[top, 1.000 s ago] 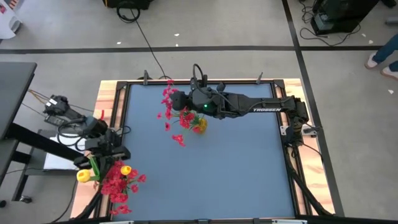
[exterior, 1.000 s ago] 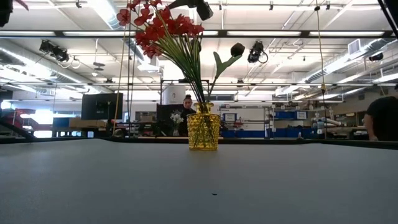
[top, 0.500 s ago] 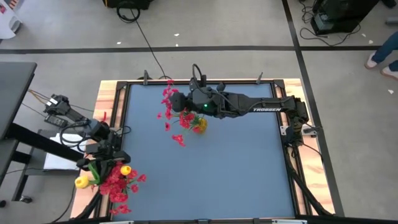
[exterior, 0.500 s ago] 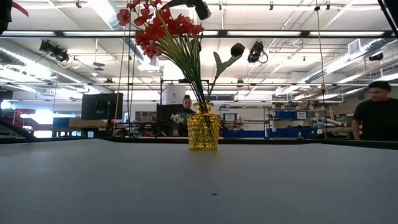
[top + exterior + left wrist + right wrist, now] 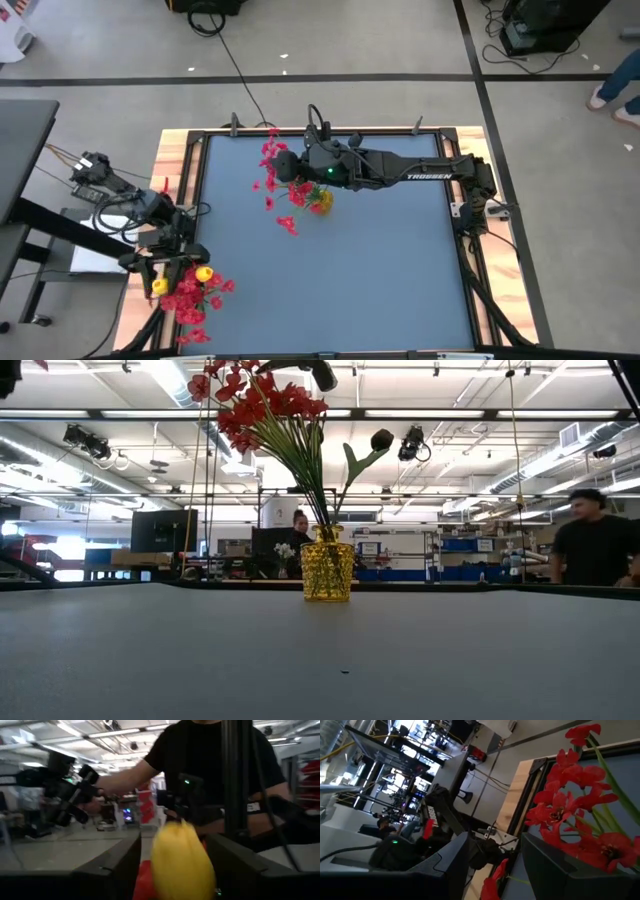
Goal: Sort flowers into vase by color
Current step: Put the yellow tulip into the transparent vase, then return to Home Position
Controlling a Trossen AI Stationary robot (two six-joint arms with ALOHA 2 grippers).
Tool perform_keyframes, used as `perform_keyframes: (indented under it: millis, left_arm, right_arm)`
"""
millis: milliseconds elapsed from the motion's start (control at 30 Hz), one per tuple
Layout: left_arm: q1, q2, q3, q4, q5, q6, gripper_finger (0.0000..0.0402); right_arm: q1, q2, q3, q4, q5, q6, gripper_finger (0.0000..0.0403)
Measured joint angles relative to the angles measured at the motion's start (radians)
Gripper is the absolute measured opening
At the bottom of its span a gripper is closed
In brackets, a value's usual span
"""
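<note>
A yellow vase [image 5: 320, 200] [image 5: 328, 565] stands at the table's far middle with red flowers [image 5: 260, 405] and one dark bud [image 5: 381, 439] stuck in it by their stems. My right gripper [image 5: 285, 165] [image 5: 492, 862] hovers open just above it, beside the red blossoms [image 5: 580, 815]. At the near left corner stands a bunch of red flowers [image 5: 190, 297] with two yellow tulip heads [image 5: 158, 287] [image 5: 203, 273]. My left gripper [image 5: 166, 262] [image 5: 175, 870] stands open level with the blooms of that bunch. One yellow tulip head [image 5: 182, 860] sits between its fingers, with a gap on each side.
A wooden frame [image 5: 175, 160] with black rails borders the blue mat [image 5: 380, 270], whose middle and right side lie bare. People stand in the room beyond the far edge [image 5: 590, 550], and one stands close beyond the left arm [image 5: 210, 765].
My left gripper has opened and let go of the yellow tulip, moving slightly toward the near edge. The tulip head that stuck out to the left of the bunch now stands closer to the red flowers, between the gripper's open fingers. The right arm has kept still.
</note>
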Motion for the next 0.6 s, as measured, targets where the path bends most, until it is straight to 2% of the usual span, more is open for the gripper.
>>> perform_keyframes:
  millis: [233, 400, 600]
  left_arm:
    - [0.001, 0.0, 0.177, -0.367, 0.033, 0.056, 0.0265]
    - [0.013, 0.0, 0.312, -0.621, 0.026, 0.126, 0.0268]
    - [0.114, -0.001, 0.482, -0.807, -0.017, 0.149, 0.0268]
  right_arm:
    - [0.001, 0.0, 0.0, -0.001, -0.003, -0.007, 0.0187]
    - [0.003, -0.001, 0.0, 0.012, -0.002, -0.081, 0.0187]
    - [0.01, -0.051, -0.001, 0.072, 0.0, -0.235, 0.0187]
